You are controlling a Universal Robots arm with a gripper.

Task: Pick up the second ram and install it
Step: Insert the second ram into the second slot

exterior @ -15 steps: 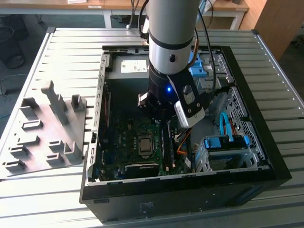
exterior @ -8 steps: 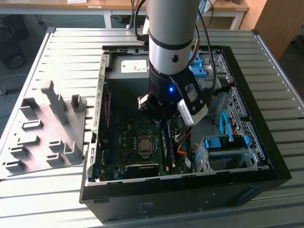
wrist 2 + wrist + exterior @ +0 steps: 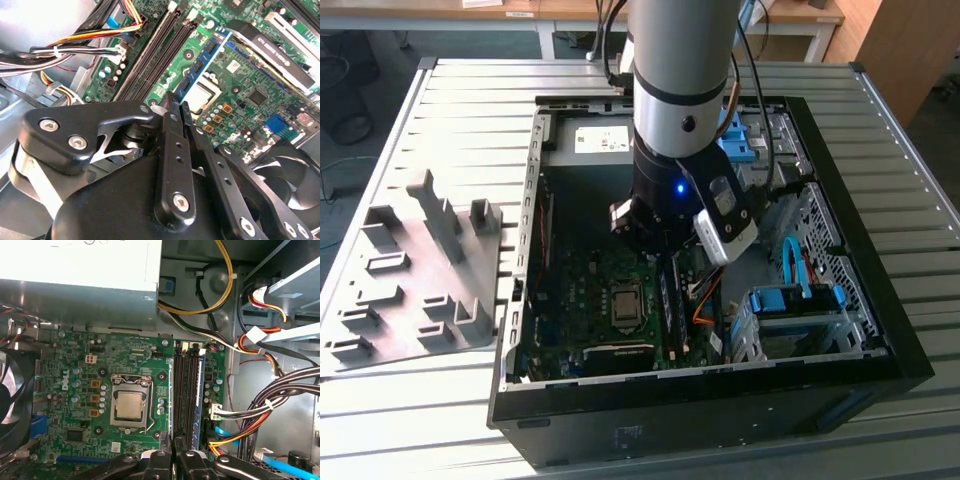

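1. In the exterior view, I see the arm reaching straight down into the open computer case [image 3: 523, 300], which lies on the slatted metal table [image 3: 450, 110]. The gripper [image 3: 655, 240] hangs low over the motherboard [image 3: 582, 290], just above the memory slots [image 3: 672, 295] beside the CPU socket [image 3: 623, 300]. The grey slotted fixture [image 3: 410, 280] sits on the table right beside the case, toward the exterior view's left. A blue drive caddy [image 3: 790, 305] fills the case corner at the exterior view's right.

2. In the second wrist view, the two black fingers [image 3: 170, 150] are drawn together at their tips, and I see the end of the second ram pinched between them. The gripper [image 3: 177, 102] ends right at the near end of the second ram [image 3: 202, 62], which is held in the air above the board, clear of the slots. The dark slots [image 3: 150, 55] beside it run parallel, with a bundle of coloured wires [image 3: 90, 40] past them. A fan [image 3: 290, 175] sits by the board's edge.

3. In the first wrist view, the gripper [image 3: 176, 442] is closed over the end of the slot row. The second ram [image 3: 173, 395] shows edge-on as a thin line held above the board. The power supply [image 3: 75, 295] borders the board, the fan [image 3: 10, 405] sits at its other edge, and cable bundles [image 3: 270, 405] lie along the case wall beyond the slots.
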